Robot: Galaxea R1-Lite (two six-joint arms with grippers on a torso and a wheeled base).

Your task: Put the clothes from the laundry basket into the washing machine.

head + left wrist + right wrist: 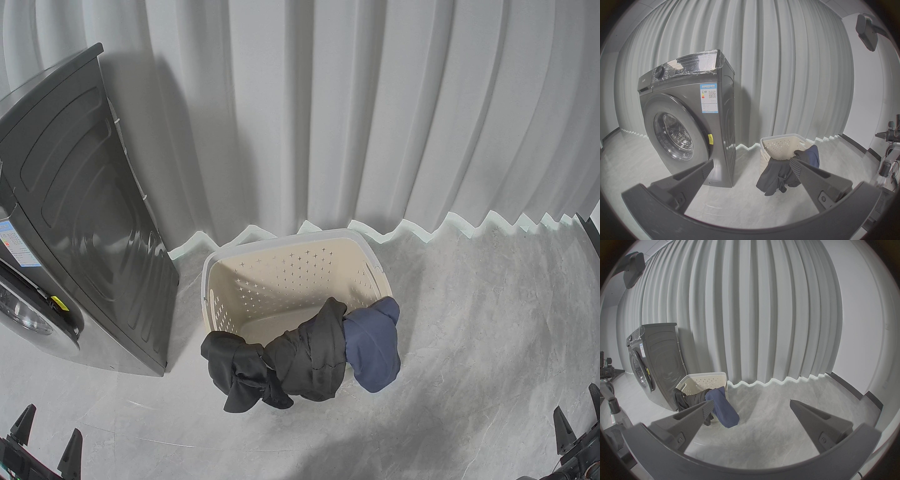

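A cream laundry basket point(294, 262) stands on the floor before the curtain. Over its near rim hang dark black clothes point(275, 365) and a navy garment point(372, 347). A dark grey washing machine point(81, 219) stands to the basket's left, its round door point(673, 136) ajar. My left gripper point(47, 434) is low at the near left, open and empty, well short of the basket. My right gripper point(578, 412) is low at the near right, open and empty. The left wrist view has the basket point(781, 145) and clothes point(776, 175) beyond my left gripper point(751, 165); the right wrist view has them past my right gripper point(751, 405).
A white pleated curtain point(350, 112) closes off the back. Pale marble-look floor point(487, 325) spreads open to the basket's right and in front of it. A dark baseboard point(847, 385) runs along the right wall.
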